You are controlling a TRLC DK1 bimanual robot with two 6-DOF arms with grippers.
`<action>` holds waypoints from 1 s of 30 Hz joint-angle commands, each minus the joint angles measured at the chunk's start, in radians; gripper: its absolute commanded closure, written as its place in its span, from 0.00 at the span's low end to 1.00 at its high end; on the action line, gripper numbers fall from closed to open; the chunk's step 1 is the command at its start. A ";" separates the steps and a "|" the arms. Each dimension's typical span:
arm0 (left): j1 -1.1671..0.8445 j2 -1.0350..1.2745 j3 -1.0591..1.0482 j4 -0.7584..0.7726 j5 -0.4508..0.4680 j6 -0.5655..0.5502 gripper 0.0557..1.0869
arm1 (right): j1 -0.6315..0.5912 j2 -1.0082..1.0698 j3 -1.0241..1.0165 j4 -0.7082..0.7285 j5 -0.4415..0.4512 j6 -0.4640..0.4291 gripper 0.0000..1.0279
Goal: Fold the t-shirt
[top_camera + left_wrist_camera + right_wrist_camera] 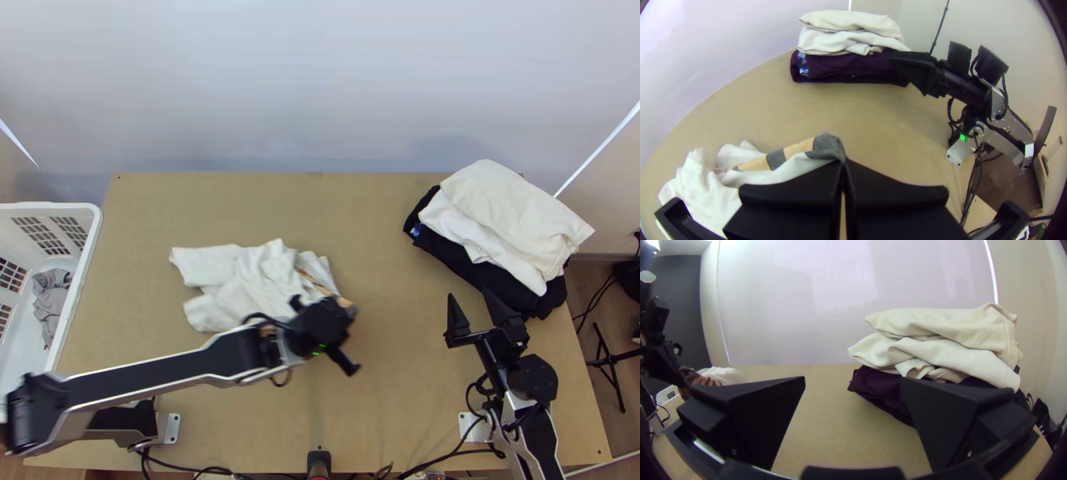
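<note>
Pinching bunched t-shirt point(240, 280) by striped edge with left gripper point(326, 322), left of folded stack point(504, 212)
Holding right gripper point(470, 296) wide near stack

One t-shirt point(232, 280), one stack of folded clothes point(504, 212), one white basket point(85, 264), two arms point(160, 377), one table point(392, 400)

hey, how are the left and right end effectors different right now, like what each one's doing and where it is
The left end effector is shut on the tan-and-grey part of the bunched white t-shirt, while the right end effector is open with nothing between its fingers. The left one is near the middle of the table; the right one is farther right, beside the clothes pile. Both have two tapered black fingers.
</note>
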 commanded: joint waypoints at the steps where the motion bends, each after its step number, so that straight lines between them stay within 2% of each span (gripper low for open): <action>1: -0.068 0.194 0.193 0.083 0.000 -0.030 0.54 | -0.001 0.000 0.000 0.000 0.000 -0.001 0.04; 3: -0.068 0.201 0.273 0.083 -0.001 -0.042 0.16 | -0.001 0.000 0.000 0.000 0.000 -0.001 0.04; 4: -0.064 0.198 0.308 0.079 -0.003 -0.044 0.05 | 0.001 0.000 0.000 0.000 0.000 -0.001 0.04; 9: 0.039 0.114 0.357 0.033 -0.003 -0.007 0.05 | -0.001 0.000 0.000 0.000 0.000 -0.001 0.04; 14: 0.271 0.042 0.366 -0.282 -0.001 0.022 0.05 | -0.001 0.000 0.000 0.000 0.000 -0.001 0.04; 16: 0.366 0.013 0.317 -0.375 -0.001 0.093 0.05 | -0.001 0.000 0.000 0.000 0.000 -0.001 0.04; 19: 0.509 -0.041 0.196 -0.438 0.003 0.186 0.05 | 0.001 0.000 0.000 0.000 0.000 -0.001 0.04; 20: 0.548 -0.056 0.159 -0.469 0.029 0.200 0.05 | -0.001 0.000 0.000 0.000 0.000 -0.001 0.04; 22: 0.614 -0.084 0.090 -0.558 0.146 0.235 0.05 | 0.001 0.000 0.000 0.000 0.000 -0.001 0.04; 24: 0.654 -0.118 0.007 -0.581 0.212 0.258 0.05 | -0.001 0.000 0.000 0.000 0.000 -0.001 0.04; 30: 0.662 -0.151 -0.140 -0.535 0.213 0.229 0.05 | -0.001 0.000 0.000 0.000 0.000 -0.001 0.04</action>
